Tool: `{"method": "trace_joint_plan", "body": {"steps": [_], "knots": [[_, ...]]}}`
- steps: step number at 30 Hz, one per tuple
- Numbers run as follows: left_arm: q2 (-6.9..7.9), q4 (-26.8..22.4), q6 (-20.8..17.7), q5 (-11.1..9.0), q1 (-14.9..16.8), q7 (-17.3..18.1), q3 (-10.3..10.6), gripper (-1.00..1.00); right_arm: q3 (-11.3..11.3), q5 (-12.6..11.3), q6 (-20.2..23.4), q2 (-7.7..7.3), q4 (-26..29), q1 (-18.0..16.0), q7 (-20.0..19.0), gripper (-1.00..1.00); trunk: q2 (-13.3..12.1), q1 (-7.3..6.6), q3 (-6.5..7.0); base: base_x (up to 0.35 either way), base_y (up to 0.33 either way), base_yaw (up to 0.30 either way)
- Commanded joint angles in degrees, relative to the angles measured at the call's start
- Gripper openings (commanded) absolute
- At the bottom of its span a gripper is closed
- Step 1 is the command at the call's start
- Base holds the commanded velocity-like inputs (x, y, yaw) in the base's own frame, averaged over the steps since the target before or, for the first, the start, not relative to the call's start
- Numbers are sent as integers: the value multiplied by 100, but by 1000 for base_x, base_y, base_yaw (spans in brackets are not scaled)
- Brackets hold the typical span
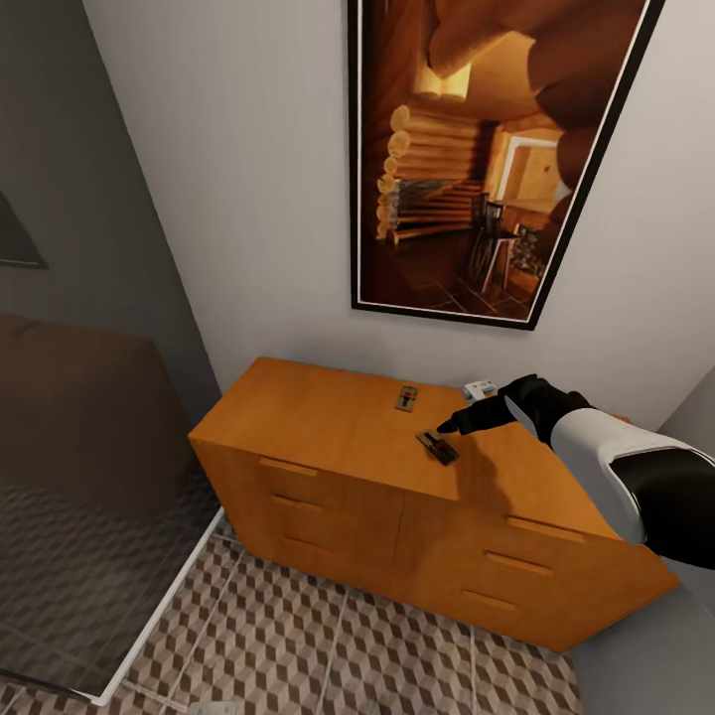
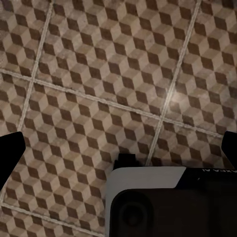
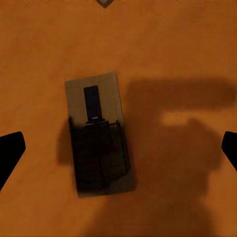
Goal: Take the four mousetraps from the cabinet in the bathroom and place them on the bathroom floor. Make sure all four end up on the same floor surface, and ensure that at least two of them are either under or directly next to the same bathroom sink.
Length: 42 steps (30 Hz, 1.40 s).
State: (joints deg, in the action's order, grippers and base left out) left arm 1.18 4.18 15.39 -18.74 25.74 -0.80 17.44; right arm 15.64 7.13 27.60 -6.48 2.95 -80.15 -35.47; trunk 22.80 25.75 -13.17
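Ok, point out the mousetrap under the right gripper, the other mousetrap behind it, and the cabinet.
near mousetrap (image 3: 100, 140), right wrist view, on its dark metal frame.
far mousetrap (image 1: 405, 399), head view, board centre.
cabinet (image 1: 318, 422), head view, bare top.

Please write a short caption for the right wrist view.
Open right gripper above a mousetrap on the cabinet top.

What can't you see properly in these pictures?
- Mousetraps: two lie in plain sight on the cabinet, the near mousetrap and the far mousetrap; the right tool partly covers a pale object, too small to identify.
- Cabinet's right end: hidden behind the right arm.
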Motion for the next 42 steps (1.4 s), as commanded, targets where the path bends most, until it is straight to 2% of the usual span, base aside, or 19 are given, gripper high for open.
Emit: {"method": "trace_joint_plan", "body": {"steps": [1, 12, 32, 42], "knots": [[-4, 22, 35, -25, 10, -8, 49, 100, -8, 60, 18, -3, 13, -2, -37, 100, 11, 3, -11, 7, 3, 0], [-4, 22, 35, -24, 10, -8, 49, 100, -8, 60, 18, -3, 10, -1, -39, 100, 11, 3, -20, 2, 1, 0], [-4, 22, 35, -25, 10, -8, 49, 100, -8, 60, 18, -9, 4, -3, -36, 100, 11, 3, -161, 0, 0, 0], [-4, 22, 35, -26, 10, -8, 49, 100, -8, 60, 18, -6, 0, -1, -35, 100, 11, 3, -183, 0, 0, 0]]}}
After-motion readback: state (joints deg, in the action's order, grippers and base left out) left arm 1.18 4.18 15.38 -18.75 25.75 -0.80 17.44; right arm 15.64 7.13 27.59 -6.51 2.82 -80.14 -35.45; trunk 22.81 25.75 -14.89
